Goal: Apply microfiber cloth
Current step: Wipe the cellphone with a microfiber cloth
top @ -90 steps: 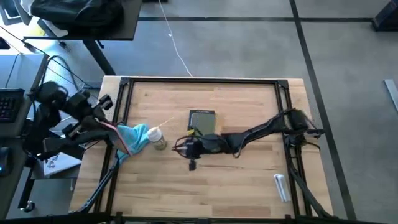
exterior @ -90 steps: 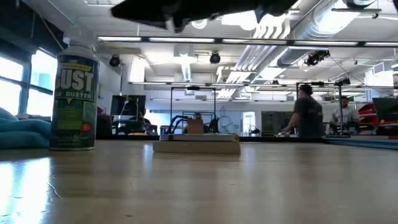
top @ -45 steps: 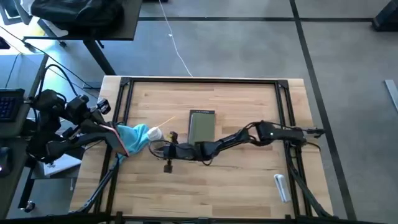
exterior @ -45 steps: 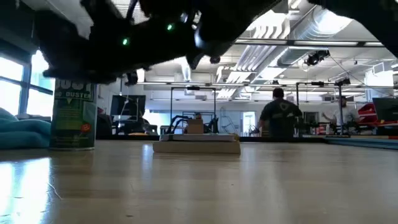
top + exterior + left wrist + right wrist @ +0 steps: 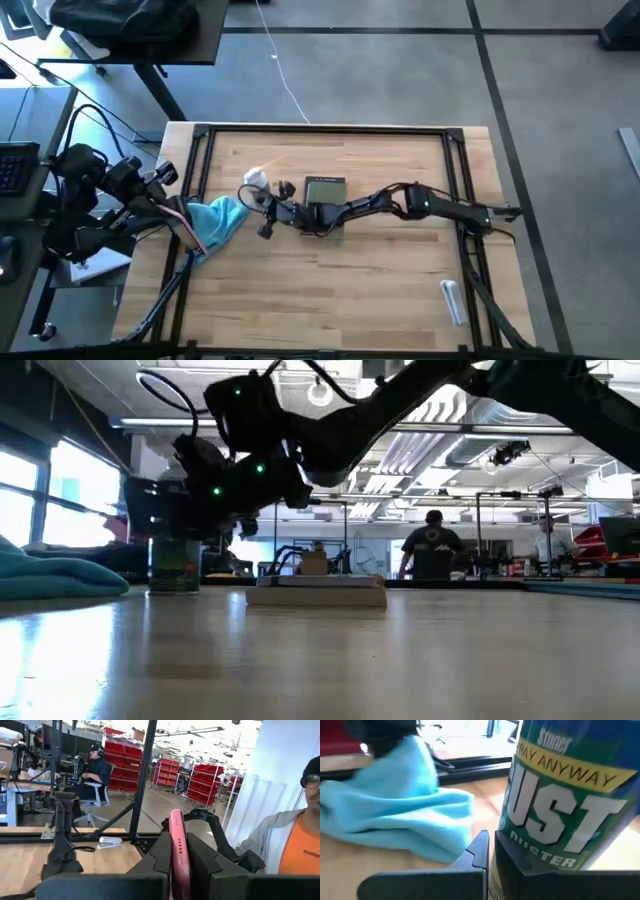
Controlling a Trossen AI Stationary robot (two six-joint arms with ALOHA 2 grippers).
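Note:
The turquoise microfiber cloth (image 5: pixel 222 218) (image 5: pixel 395 810) (image 5: pixel 55 575) lies bunched on the table near its left edge. My left gripper (image 5: pixel 178 212) (image 5: pixel 178 851) hovers at the cloth's left side, shut on a pink phone (image 5: pixel 178 840). A green duster can with a white cap (image 5: pixel 255 181) (image 5: pixel 175 565) stands just beyond the cloth, with my right gripper (image 5: pixel 266 196) (image 5: pixel 492 851) nearly shut against it. The right arm reaches in from the right across the grey-green tablet (image 5: pixel 325 192), which lies flat at mid-table. My left gripper pinches the pink phone's two flat faces (image 5: pixel 176 865) between its fingers. The phone stands on edge and sticks out past the fingertips, above the cloth's left part. My right gripper has the can's labelled side (image 5: pixel 530 855) beside its fingers, not between them, coming in level from the table's right. The can is upright; whether its base (image 5: pixel 175 588) touches the table cannot be told.
A black frame (image 5: pixel 330 128) runs around the tabletop. A small white object (image 5: pixel 452 300) lies near the table's near right corner. People show in the room beyond the table. Bare wood lies in front of the tablet.
My right gripper has swung toward the table's left edge and pushed the duster can beside the cloth toward the far edge, still upright. The cloth has stayed in place.

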